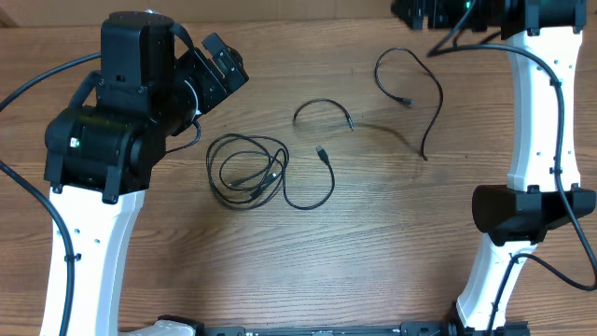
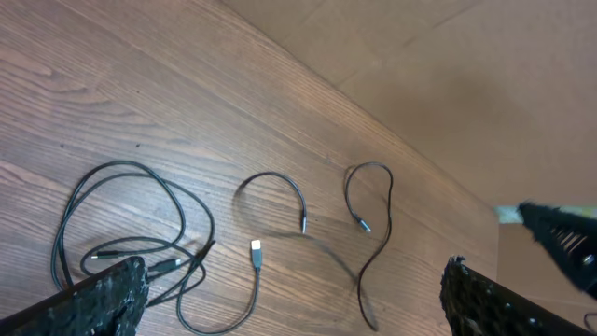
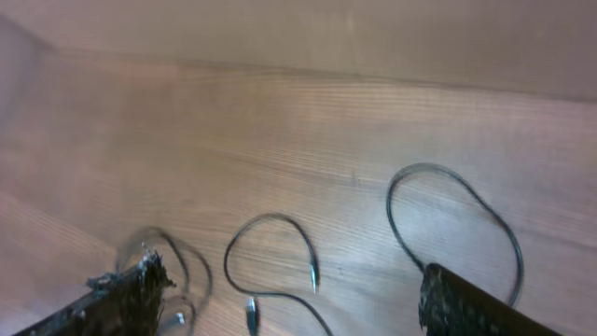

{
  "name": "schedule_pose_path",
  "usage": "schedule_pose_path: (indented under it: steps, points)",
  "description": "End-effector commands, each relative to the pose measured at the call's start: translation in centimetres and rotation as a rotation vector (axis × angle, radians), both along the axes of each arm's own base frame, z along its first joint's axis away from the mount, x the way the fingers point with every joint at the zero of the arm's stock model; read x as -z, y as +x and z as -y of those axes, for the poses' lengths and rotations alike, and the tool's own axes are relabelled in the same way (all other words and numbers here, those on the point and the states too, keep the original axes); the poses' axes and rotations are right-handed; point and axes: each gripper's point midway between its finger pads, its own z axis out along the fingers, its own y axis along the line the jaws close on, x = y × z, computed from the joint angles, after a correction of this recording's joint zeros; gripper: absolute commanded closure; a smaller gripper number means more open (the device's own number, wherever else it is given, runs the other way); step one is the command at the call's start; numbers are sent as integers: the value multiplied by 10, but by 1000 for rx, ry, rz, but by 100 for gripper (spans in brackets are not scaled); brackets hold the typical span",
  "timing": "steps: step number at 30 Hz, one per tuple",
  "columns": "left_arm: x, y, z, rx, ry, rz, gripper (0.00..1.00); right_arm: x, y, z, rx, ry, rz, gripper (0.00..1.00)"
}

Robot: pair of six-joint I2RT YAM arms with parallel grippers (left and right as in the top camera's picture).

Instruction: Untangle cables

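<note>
Two black cables lie apart on the wooden table. A coiled clump (image 1: 250,177) sits left of centre, its tail looping right to a plug (image 1: 322,151). An arc-shaped end of a long cable (image 1: 320,102) lies just beyond it. The long cable's curly other end lies further right. My left gripper (image 1: 227,58) hovers high at the far left, open and empty. The left wrist view shows the clump (image 2: 131,249) and both ends of the long cable (image 2: 387,201) beyond the open left gripper (image 2: 294,303). My right gripper (image 1: 424,14), at the far right edge, is open (image 3: 294,299) above the long cable (image 3: 438,168).
The right arm's white links (image 1: 536,121) stand along the right side and the left arm's black body (image 1: 112,131) fills the left. A brown cardboard wall (image 2: 448,75) runs along the table's far edge.
</note>
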Motion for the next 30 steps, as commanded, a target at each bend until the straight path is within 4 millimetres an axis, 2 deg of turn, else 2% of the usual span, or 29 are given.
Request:
schedule_pose_path:
  steps: [1, 3, 4, 6, 10, 15, 21, 24, 30]
  points:
    - [-2, 0, 1, 11, 15, 8, 0, 25, -29, 5, -235, -178, -23, 12]
    - [-2, 0, 1, 11, 15, 8, 0, 37, -55, 6, -338, -220, -91, 10]
    - [-2, 0, 1, 11, 14, 9, 0, 41, -59, 7, -345, -232, -112, 8]
    - [-2, 0, 1, 11, 14, 9, 0, 46, -58, 15, -298, -258, -143, 0]
    - [-2, 0, 1, 11, 15, 8, 0, 60, -61, 16, -337, -277, -173, 0]
    - [-2, 0, 1, 11, 15, 8, 0, 92, -71, 16, -339, -254, -297, 0]
    - [-2, 0, 1, 11, 15, 8, 0, 131, -83, 17, -224, -186, -485, 0]
    - [-2, 0, 1, 11, 15, 8, 0, 141, -91, 17, -276, -200, -507, 0]
    - [-2, 0, 1, 11, 15, 8, 0, 154, -106, 13, -487, -252, -481, 0]
